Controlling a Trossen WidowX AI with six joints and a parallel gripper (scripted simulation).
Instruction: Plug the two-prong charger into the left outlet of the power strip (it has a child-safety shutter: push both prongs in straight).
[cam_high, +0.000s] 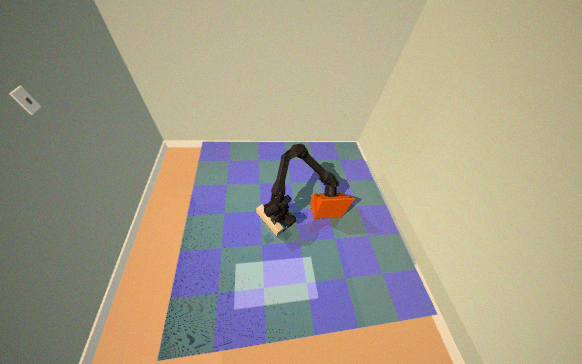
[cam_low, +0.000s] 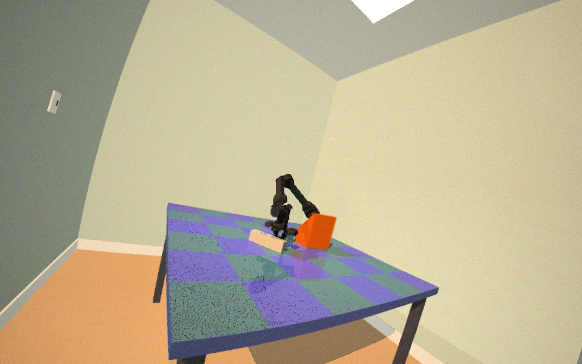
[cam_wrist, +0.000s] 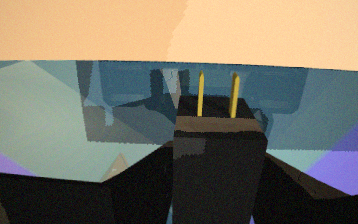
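My gripper (cam_high: 283, 220) (cam_low: 281, 234) (cam_wrist: 209, 151) is shut on the black two-prong charger (cam_wrist: 218, 175), close beside the power strip. Its two gold prongs (cam_wrist: 201, 95) (cam_wrist: 235, 97) point up the wrist view, toward the strip. The cream power strip (cam_high: 270, 226) (cam_low: 265, 241) (cam_wrist: 100, 30) fills the top of the wrist view, its edge just beyond the prong tips, with a thin gap showing in that view. No outlet shows in the wrist view. The arm covers part of the strip in the top view, and the charger cannot be made out in either the top or the exterior view.
An orange block with slanted sides (cam_high: 333, 206) (cam_low: 317, 232) stands at the arm's base, to the right of the strip. The checkered table (cam_high: 285, 320) (cam_low: 210, 305) reflects the arm and strip. A bright light patch lies on it in the top view.
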